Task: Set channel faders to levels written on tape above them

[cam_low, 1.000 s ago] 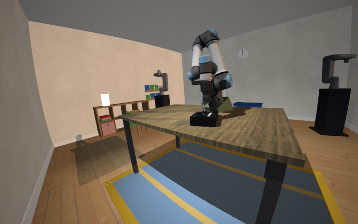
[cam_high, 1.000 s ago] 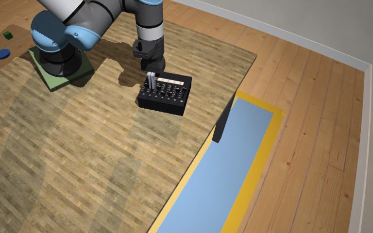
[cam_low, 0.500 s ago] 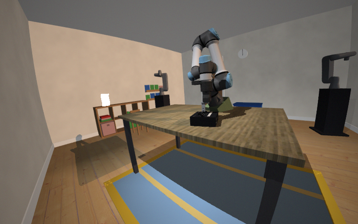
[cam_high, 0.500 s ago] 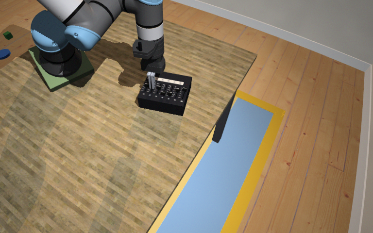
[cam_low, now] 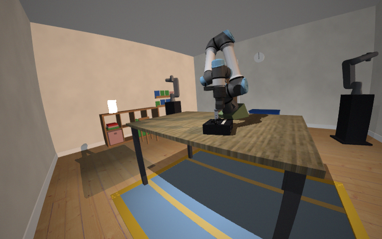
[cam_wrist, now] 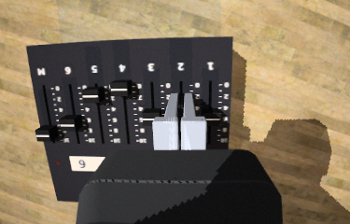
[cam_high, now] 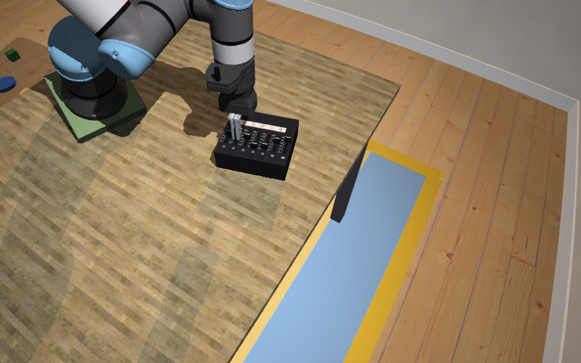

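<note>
Standing flat near the far right corner of the wooden surface (cam_high: 104, 252): the black lighting desk (cam_high: 257, 157). In the wrist view, from left: master fader (cam_wrist: 49, 133) low on its track, fader 6 (cam_wrist: 74, 123) slightly higher, faders 5 (cam_wrist: 96, 94) and 4 (cam_wrist: 124, 88) near the top, fader 3 (cam_wrist: 152, 113) midway. Over channel 2, the pincer (cam_wrist: 180, 100), fully closed, gripping nothing. One tape label (cam_wrist: 84, 163) reading 9.

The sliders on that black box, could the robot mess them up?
Maybe. The shut gripper sits over slider 2, tight between the caps of slider 3 and slider 1, so it might bump either one. Most level tapes are hidden under the gripper; only a "9" tape shows.
</note>
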You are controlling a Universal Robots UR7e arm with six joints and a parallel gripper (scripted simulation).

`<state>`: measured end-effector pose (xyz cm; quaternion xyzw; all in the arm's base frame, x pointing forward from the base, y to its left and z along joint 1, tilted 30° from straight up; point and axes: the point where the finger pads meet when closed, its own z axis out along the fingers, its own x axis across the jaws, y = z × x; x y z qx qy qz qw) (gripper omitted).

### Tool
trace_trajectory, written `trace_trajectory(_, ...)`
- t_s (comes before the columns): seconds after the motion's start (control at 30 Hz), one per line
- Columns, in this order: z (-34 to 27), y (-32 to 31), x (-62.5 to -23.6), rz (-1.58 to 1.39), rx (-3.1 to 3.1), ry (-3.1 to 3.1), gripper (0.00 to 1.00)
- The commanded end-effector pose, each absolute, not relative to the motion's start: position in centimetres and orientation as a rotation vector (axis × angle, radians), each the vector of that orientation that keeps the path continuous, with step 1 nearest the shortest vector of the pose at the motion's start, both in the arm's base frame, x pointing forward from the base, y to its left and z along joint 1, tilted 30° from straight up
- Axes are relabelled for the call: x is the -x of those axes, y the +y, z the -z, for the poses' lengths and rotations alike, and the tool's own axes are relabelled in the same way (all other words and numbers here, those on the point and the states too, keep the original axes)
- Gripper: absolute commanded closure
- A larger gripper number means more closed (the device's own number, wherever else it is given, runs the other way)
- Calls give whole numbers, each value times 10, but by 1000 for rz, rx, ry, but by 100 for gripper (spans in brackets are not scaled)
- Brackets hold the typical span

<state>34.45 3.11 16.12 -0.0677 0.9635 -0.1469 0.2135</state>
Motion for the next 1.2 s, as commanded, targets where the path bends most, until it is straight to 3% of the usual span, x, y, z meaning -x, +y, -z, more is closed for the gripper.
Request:
trace_trajectory(0.0,-162,30,-345,407,188,2673,100)
trace_trajectory(1.17,-197,40,-327,407,188,2673,100)
